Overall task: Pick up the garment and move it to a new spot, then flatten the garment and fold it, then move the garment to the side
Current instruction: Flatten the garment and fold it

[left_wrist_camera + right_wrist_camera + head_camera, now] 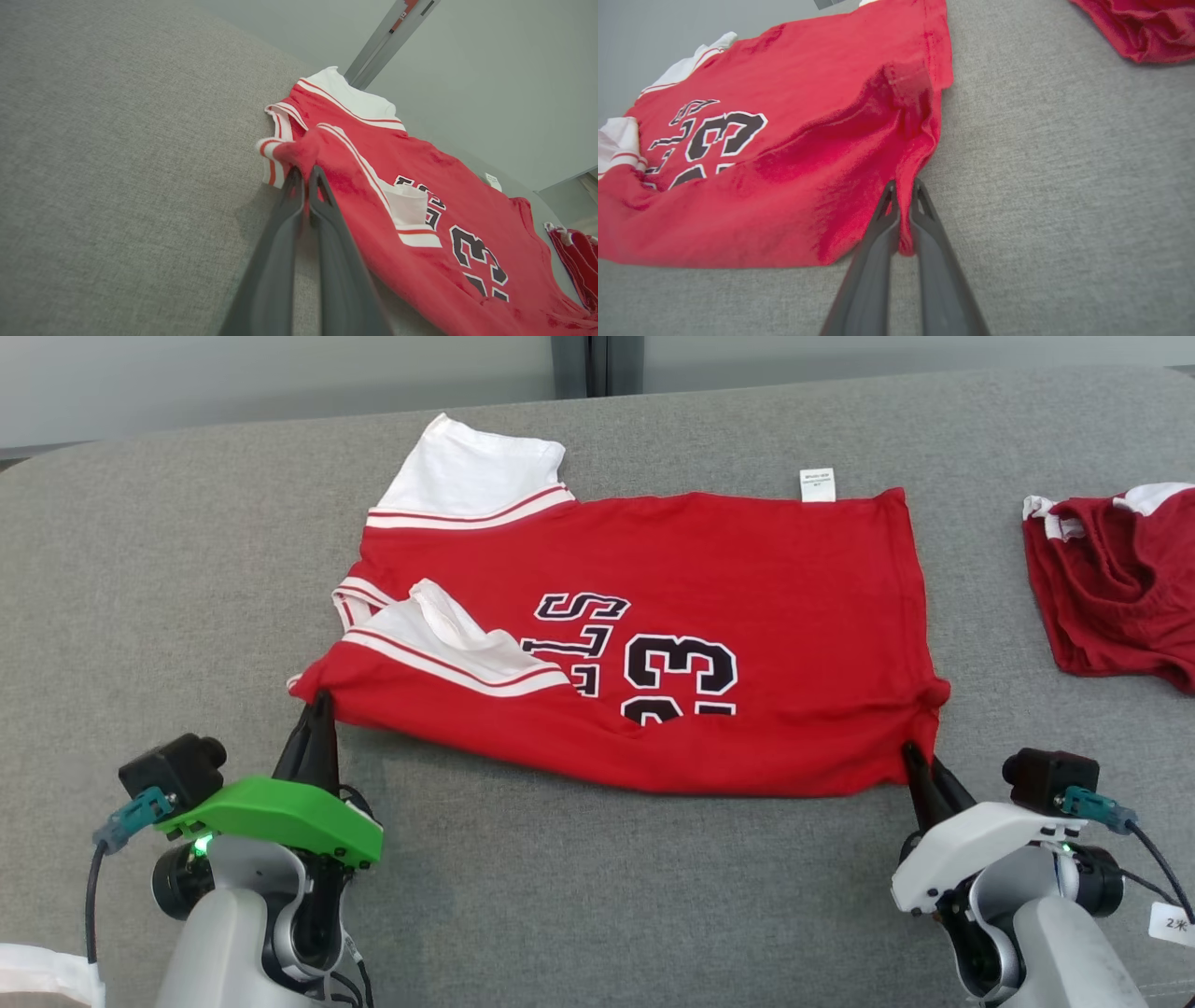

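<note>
Gripping the garment (pixel 747 569), left hand (pixel 320 702) shoulder corner, right hand (pixel 908 749) hem corner

We see a grey fabric-covered bench (pixel 140 569) stretching wide across the scene. Toward its right edge lies a crumpled, darker red garment (pixel 1111 588) with white trim. Beyond the bench's far edge we find a pale wall (pixel 280 373), split by a dark vertical strip (pixel 597 364).

On the garment (pixel 747 569), a white sleeve (pixel 448 639) toward nine o'clock is covering part of the print (pixel 653 663), and the six o'clock fold is hiding the digits' bottoms. The tag (pixel 817 483) at twelve o'clock is showing lettering too small to read. The three o'clock edge is cutting off the darker red garment (pixel 1120 579).
</note>
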You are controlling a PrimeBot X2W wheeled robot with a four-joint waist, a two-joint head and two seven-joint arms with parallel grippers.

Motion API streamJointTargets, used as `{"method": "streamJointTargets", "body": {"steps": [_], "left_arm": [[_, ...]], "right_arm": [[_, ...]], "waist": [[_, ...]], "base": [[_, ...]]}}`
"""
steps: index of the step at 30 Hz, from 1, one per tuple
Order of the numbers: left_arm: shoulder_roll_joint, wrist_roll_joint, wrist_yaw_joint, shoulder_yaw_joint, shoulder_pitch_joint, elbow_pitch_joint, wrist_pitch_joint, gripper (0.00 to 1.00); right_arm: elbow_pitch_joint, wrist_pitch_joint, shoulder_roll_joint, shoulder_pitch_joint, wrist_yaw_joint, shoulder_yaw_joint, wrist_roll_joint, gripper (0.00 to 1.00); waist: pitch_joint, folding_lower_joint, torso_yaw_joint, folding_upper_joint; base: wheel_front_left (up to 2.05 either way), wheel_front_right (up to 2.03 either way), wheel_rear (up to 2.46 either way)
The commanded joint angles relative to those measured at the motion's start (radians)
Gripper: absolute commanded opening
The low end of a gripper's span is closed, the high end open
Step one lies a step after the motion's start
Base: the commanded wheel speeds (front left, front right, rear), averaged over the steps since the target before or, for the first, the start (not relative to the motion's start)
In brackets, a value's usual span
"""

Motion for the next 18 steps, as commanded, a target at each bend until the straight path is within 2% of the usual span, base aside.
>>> {"method": "streamJointTargets", "body": {"steps": [1, 5, 10, 18], "left_arm": [[0.013, 0.013, -0.005, 0.002, -0.017, -0.017, -0.004, 0.0], [0.022, 0.019, 0.001, -0.006, -0.012, -0.086, 0.004, 0.0], [0.029, 0.02, 0.016, -0.024, 0.075, -0.179, 0.038, 0.0], [0.026, 0.008, 0.075, -0.038, 0.287, -0.308, 0.085, 0.0]], "right_arm": [[-0.025, 0.008, -0.004, -0.019, 0.0, -0.01, 0.007, 0.0], [-0.113, 0.051, -0.003, -0.004, 0.0, -0.037, -0.003, 0.0], [-0.225, 0.121, -0.003, 0.074, 0.0, -0.056, 0.036, 0.0], [-0.302, 0.168, -0.003, 0.231, 0.0, -0.064, 0.116, 0.0]], "waist": [[-0.006, 0.0, -0.003, 0.0], [-0.017, 0.0, -0.004, 0.0], [-0.029, 0.0, -0.004, 0.0], [-0.04, 0.0, 0.003, 0.0]], "base": [[0.0, 0.0, 0.0], [0.0, 0.0, 0.0], [0.0, 0.0, 0.0], [0.0, 0.0, 0.0]]}}
